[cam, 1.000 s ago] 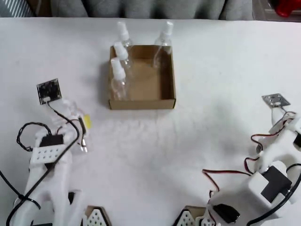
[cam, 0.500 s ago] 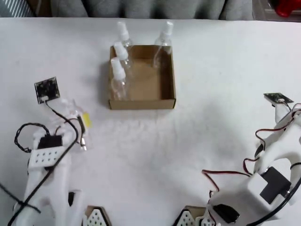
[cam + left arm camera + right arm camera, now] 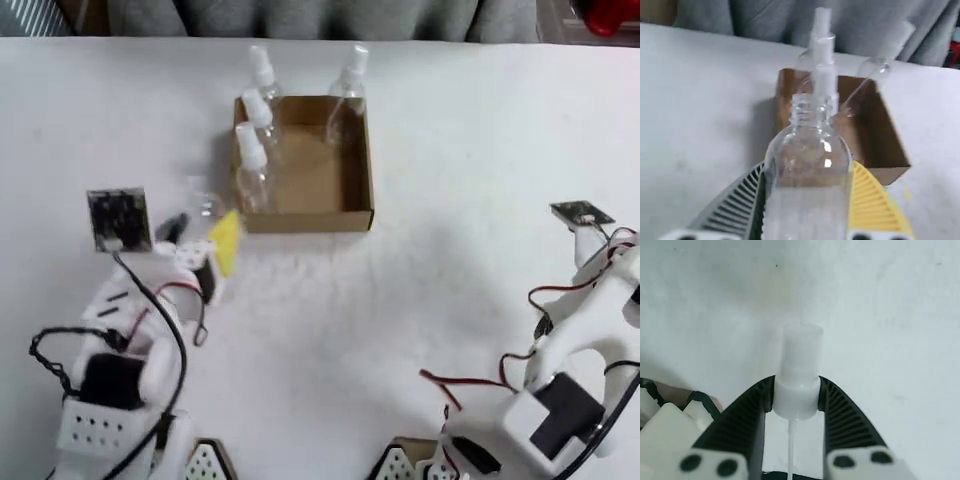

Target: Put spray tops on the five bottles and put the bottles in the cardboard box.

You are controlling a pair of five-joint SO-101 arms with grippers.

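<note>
A white table (image 3: 430, 300) with a faintly wrinkled cover carries everything. Beyond its far edge hang grey folds of fabric (image 3: 320, 18), and a red object (image 3: 612, 14) sits past the far right corner.

The left arm's white links and black cable rise from the near edge on the table's left side. The left gripper (image 3: 808, 169) sits just off the near left corner of the cardboard box. Its grey and yellow fingers are clamped on the uncapped bottle (image 3: 807, 145). This bottle is clear plastic with rounded shoulders, and its open threaded neck points toward the box.

The cardboard box (image 3: 320, 220) stands toward the far edge, a little left of the middle, open-topped with a plain brown floor. Along its left wall inside stand the first capped bottle (image 3: 252, 178) and, behind it, the second capped bottle (image 3: 263, 128), both clear with white spray heads. The third capped bottle (image 3: 263, 68) is at the far left corner; I cannot tell whether it stands inside the wall or just behind it. The fourth capped bottle (image 3: 350, 75) is at the far right corner.

The right arm is folded at the right edge, toward the near corner. The black fingers of the right gripper (image 3: 796, 388) are closed tight on the collar of a spray top (image 3: 800, 355). It is white, with a cylindrical cap above a wider collar and a thin dip tube hanging between the fingers.
</note>
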